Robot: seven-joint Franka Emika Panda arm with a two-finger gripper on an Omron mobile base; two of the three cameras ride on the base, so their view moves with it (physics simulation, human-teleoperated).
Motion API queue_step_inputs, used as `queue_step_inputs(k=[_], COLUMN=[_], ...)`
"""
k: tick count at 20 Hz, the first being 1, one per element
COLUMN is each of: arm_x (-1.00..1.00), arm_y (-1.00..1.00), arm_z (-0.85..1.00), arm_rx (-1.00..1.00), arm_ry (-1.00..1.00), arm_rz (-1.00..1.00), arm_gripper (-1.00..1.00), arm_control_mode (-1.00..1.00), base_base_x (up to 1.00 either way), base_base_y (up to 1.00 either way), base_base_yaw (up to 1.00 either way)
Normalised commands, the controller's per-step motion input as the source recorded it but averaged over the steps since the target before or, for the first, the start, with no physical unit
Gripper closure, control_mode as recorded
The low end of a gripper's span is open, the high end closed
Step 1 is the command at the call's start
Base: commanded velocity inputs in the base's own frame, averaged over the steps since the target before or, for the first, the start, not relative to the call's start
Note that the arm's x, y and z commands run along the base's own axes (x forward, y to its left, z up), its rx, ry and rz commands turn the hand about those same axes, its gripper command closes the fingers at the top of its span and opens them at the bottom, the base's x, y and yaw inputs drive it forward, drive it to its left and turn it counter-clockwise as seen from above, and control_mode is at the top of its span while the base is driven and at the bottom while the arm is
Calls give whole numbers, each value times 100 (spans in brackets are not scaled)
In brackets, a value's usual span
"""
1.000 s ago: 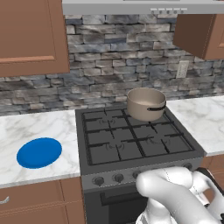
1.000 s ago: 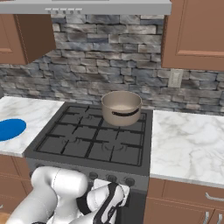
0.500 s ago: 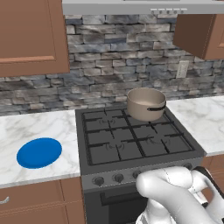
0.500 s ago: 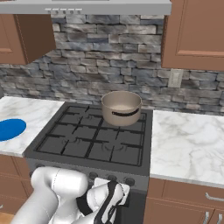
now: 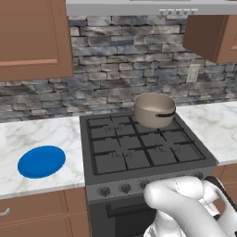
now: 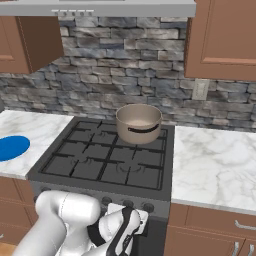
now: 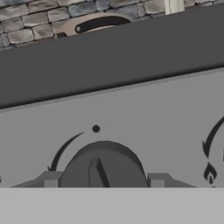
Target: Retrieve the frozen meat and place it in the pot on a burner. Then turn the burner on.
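The black stove sits between two stretches of marble counter. The tan pot stands on the stove's back right burner; what it holds cannot be told. A flat blue plate lies on the counter left of the stove. In the hand view, the claw brackets a round stove knob, fingertips just beside it on either side; whether they touch it cannot be told.
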Motion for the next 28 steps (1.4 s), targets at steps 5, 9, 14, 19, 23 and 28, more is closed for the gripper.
queue_step_inputs(k=[5, 9, 14, 19, 23, 28], arm_x=[0, 0, 0, 0, 0, -3], arm_y=[0, 0, 0, 0, -4, -21], arm_z=[0, 0, 0, 0, 0, -1], arm_rx=[0, -1, -12, -26, -27, -9], arm_ry=[0, 0, 0, 0, 0, -1], arm_rz=[0, 0, 6, 9, 21, 21], arm_gripper=[100, 100, 100, 100, 100, 100], arm_control_mode=[-100, -100, -100, -100, -100, -100], base_base_x=[0, 0, 0, 0, 0, 0], base_base_y=[0, 0, 0, 0, 0, 0], base_base_yaw=[0, 0, 0, 0, 0, 0])
